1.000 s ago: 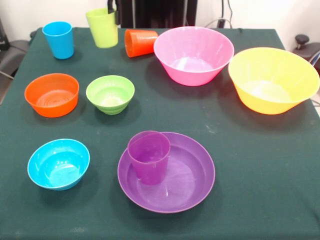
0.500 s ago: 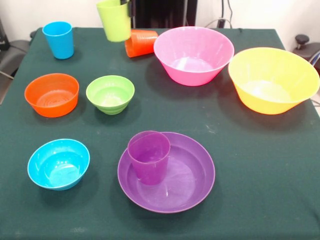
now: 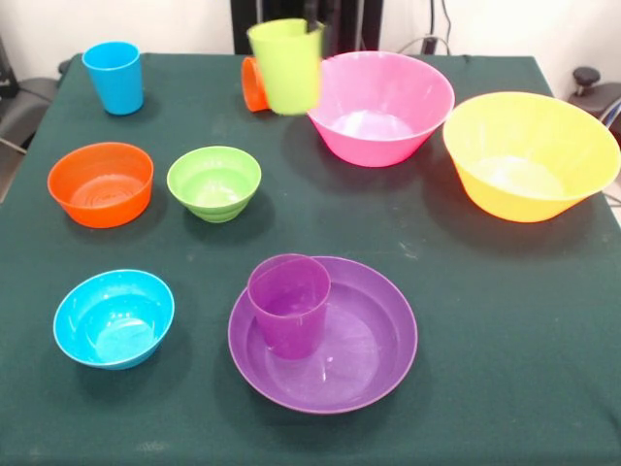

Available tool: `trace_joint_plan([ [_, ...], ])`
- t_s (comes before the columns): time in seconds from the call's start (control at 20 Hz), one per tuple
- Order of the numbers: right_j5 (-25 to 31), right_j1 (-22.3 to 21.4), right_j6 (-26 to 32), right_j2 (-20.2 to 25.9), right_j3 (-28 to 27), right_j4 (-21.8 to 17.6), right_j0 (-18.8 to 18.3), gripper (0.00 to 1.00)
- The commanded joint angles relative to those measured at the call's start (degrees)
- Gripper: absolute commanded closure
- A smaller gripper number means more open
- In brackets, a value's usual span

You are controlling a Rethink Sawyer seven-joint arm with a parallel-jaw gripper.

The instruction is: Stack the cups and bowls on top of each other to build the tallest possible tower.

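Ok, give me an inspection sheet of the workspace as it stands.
Surface: dark green cloth over the table.
Job's things: lime green cup in the air, tilted, in front of the orange cup, which lies on its side. Blue cup upright. Purple cup stands in the purple bowl. Orange, green, blue, pink, yellow bowls stand apart, nothing stacked.
Clutter: nothing seen.
Gripper: hidden behind the lifted cup; jaws cannot be judged.
Cables: dark cable behind the table.
Surroundings: pale wall.

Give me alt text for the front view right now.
A lime green cup hangs in the air above a dark green table, between a tipped orange cup and a large pink bowl. Other bowls stand around; a purple cup sits in a shallow purple bowl.
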State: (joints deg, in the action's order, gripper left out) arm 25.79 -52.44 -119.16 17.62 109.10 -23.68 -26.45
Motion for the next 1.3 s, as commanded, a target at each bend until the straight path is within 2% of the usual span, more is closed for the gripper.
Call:
trace_joint_plan([
  [0.05,7.72,7.91,-9.14,-3.86,-15.30,1.59,7.32,1.00],
  [0.35,10.08,14.11,-12.25,-8.79,-25.97,2.10,13.87,1.00],
  [0.55,11.39,17.98,-12.31,-11.23,-31.97,3.33,16.46,1.00],
  [0.95,14.28,23.84,-9.85,-13.78,-41.16,5.90,18.86,1.00],
  [1.3,18.96,30.83,-7.65,-14.65,-52.62,7.55,19.15,1.00],
])
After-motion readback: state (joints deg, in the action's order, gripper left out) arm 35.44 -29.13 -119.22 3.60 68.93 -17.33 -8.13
